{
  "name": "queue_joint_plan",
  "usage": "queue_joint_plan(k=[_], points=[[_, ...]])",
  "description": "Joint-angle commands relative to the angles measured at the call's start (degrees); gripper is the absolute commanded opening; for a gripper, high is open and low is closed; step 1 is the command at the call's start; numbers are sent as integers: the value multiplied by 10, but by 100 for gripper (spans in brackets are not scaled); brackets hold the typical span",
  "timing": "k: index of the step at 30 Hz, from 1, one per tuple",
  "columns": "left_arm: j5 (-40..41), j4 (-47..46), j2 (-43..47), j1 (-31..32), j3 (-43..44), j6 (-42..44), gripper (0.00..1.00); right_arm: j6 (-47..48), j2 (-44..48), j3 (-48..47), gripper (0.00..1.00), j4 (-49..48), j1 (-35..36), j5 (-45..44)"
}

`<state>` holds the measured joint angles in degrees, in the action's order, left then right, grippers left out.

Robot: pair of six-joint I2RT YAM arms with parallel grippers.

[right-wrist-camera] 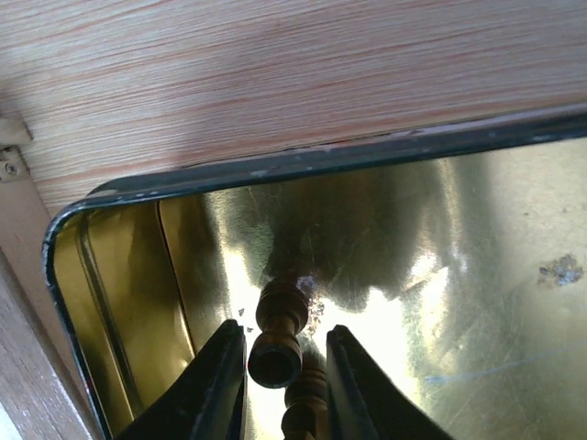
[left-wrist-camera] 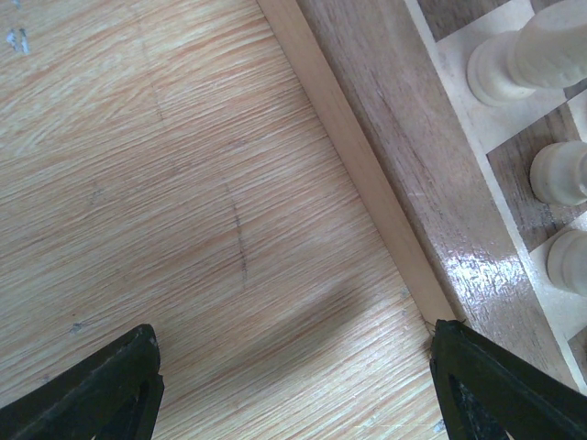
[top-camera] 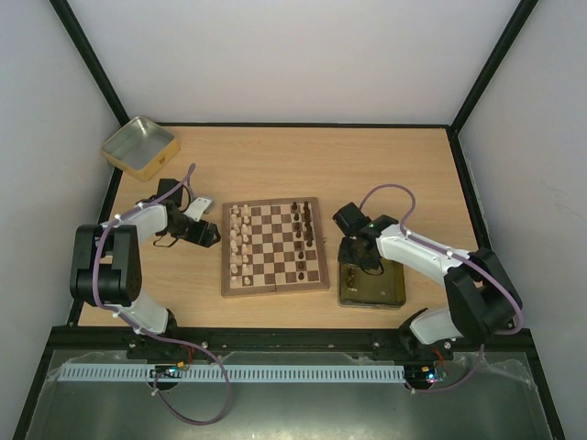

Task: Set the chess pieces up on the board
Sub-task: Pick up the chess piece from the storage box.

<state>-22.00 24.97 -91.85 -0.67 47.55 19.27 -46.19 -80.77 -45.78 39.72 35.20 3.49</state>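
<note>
The board (top-camera: 275,247) lies mid-bench (top-camera: 275,165), its light and dark brown checks inside a pale rim. Cream chess pieces (top-camera: 240,240) stand in files along its 9 o'clock side, dark ones (top-camera: 303,229) toward 3 o'clock. The bench is pale grained wood, enclosed by white walls (top-camera: 275,55) and black posts (top-camera: 90,64).

At 9 o'clock the left fingers (top-camera: 209,236) gape wide over bare bench beside the rim. At 3 o'clock the right fingers (top-camera: 356,266) straddle a dark piece (right-wrist-camera: 275,353) lying in a gold tin (right-wrist-camera: 303,163). Whether they pinch it I cannot tell.
</note>
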Motion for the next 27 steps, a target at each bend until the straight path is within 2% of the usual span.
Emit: queue_joint_plan(k=[1, 6, 11, 27], points=[[1, 6, -1, -2, -2, 1, 80, 10, -9, 6, 19, -12, -4, -3], [1, 5, -2, -2, -2, 1, 80, 12, -11, 7, 7, -13, -5, -7], [1, 5, -3, -2, -1, 1, 80, 16, -15, 6, 2, -13, -5, -10], [-1, 6, -4, -2, 0, 1, 80, 33, 17, -51, 2, 66, -5, -90]])
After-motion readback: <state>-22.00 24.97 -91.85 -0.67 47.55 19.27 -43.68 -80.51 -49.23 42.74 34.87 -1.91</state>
